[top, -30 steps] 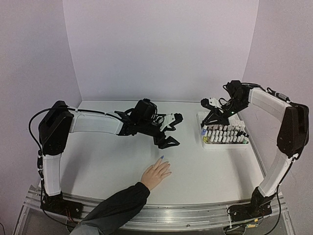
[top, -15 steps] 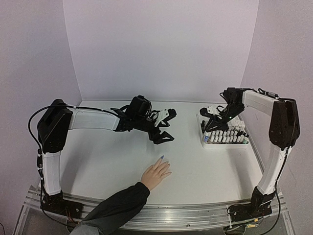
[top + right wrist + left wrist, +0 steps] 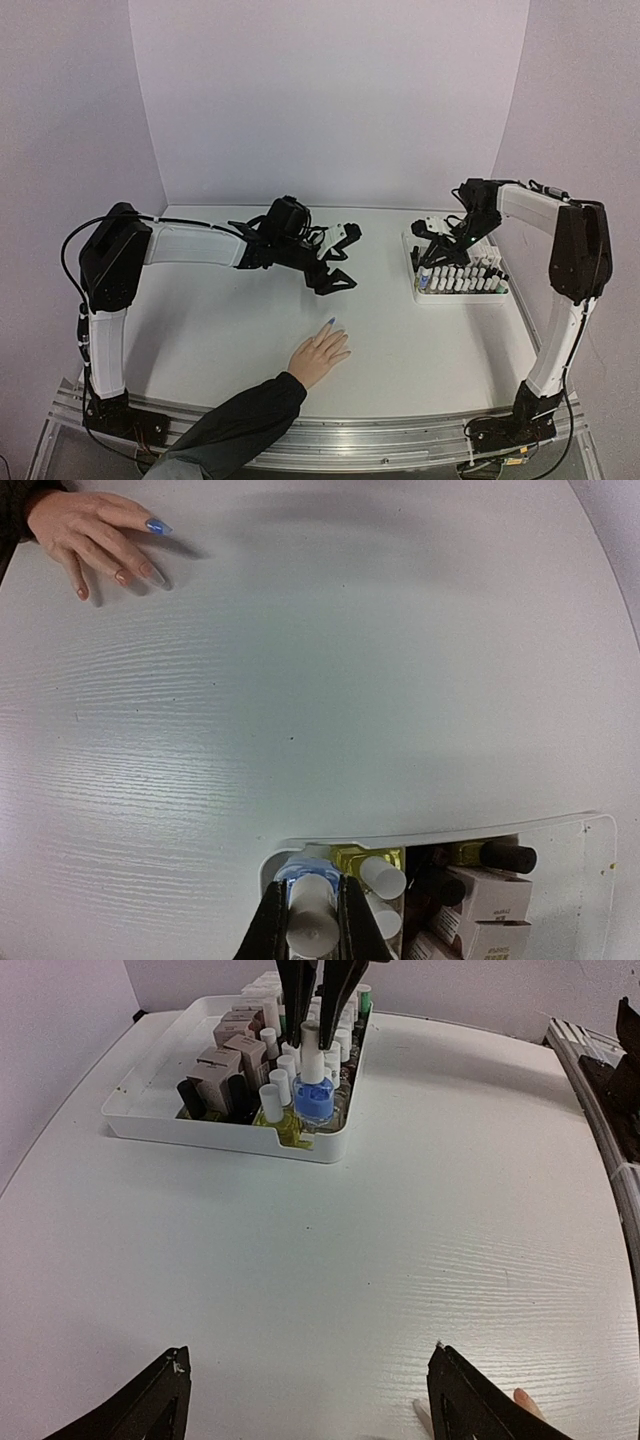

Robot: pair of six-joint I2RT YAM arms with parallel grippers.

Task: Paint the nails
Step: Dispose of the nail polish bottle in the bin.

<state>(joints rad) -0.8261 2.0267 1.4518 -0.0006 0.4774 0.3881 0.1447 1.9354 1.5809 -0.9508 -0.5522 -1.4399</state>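
Observation:
A light-skinned hand with a dark sleeve lies flat on the table near the front. Its index nail is painted blue. In the right wrist view the hand shows the blue nail and bare pinkish nails. My left gripper is open and empty, hovering beyond the hand; its view shows bare table between the jaws. My right gripper is shut on the white cap of a blue polish bottle standing in the tray's near-left corner. The bottle also shows in the left wrist view.
A white tray at the right holds several polish bottles and small boxes; it also shows in the left wrist view and the right wrist view. A yellow bottle stands next to the blue one.
My left gripper moved back, away from the hand, over the last second. My right gripper lowered the blue bottle into the tray. Little has moved in the last half second.

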